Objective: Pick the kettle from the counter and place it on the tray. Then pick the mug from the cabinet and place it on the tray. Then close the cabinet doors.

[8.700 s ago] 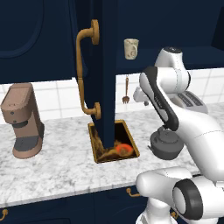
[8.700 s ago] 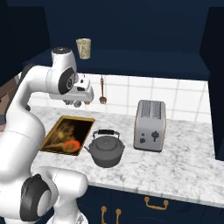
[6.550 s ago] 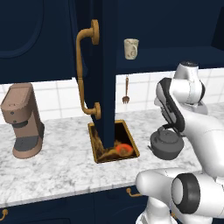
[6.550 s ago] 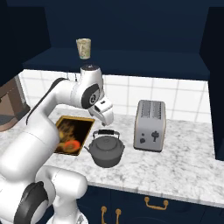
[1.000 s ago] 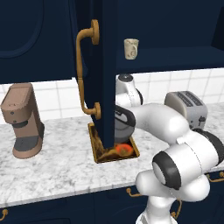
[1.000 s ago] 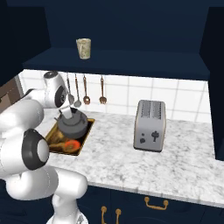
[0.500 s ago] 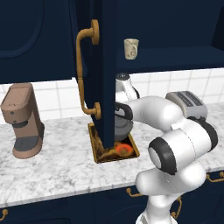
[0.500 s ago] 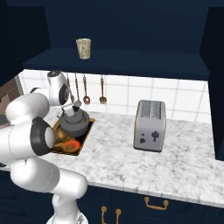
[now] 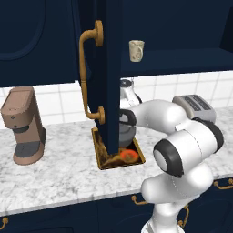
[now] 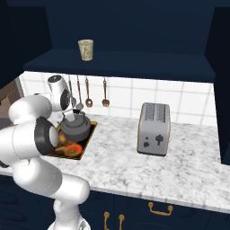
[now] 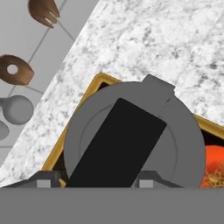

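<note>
A brown coffee machine (image 9: 23, 125) stands at the left end of the worktop, against white wall tiles (image 10: 184, 105). A silver toaster (image 10: 154, 129) sits farther right. Brown utensils (image 10: 89, 94) hang on the tiles. Navy drawers (image 10: 157, 213) below carry brass pulls (image 10: 160, 209).

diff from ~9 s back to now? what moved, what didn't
The kettle went from the counter beside the toaster leftward onto the tray, carried by the arm. The gripper is now just above the kettle's handle; whether it has let go is unclear. The mug on the cabinet shelf, toaster, coffee machine and open door stayed put.
</note>
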Controlling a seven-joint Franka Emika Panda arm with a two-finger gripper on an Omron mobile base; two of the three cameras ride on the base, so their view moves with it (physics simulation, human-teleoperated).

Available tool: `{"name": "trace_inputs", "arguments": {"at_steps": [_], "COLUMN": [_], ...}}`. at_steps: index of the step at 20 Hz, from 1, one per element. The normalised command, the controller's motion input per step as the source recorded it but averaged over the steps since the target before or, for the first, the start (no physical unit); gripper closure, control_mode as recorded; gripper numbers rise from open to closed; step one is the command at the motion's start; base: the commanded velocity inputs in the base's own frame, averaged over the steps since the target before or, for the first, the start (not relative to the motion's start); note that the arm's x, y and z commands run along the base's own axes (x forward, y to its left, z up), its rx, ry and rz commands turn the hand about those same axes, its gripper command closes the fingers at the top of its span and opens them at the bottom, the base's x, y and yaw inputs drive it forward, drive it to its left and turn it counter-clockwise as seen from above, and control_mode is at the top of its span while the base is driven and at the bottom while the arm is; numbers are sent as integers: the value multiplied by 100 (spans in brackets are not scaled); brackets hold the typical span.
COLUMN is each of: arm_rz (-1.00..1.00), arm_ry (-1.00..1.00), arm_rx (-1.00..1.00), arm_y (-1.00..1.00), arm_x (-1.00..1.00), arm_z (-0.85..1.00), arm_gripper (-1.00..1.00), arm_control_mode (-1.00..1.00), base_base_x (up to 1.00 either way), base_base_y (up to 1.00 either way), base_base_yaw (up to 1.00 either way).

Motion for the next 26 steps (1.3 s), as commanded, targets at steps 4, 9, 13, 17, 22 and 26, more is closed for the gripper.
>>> {"name": "trace_inputs", "arguments": {"at_steps": [4, 9, 13, 17, 22, 26], "arm_rz": [0, 0, 0, 0, 0, 0], "arm_ry": [0, -1, -9, -8, -7, -8], "arm_rx": [0, 0, 1, 3, 2, 0], "arm_y": [0, 3, -1, 0, -6, -13], "arm_x": [0, -11, -39, -15, -43, -74], "arm_z": [-2, 24, 55, 37, 60, 41], "arm_gripper": [-100, -100, -100, -100, -100, -100], "arm_control_mode": [-100, -100, -100, -100, -100, -100], "base_base_x": [0, 0, 0, 0, 0, 0], "base_base_y": [0, 0, 0, 0, 0, 0], "base_base_yaw": [0, 0, 0, 0, 0, 0]}}
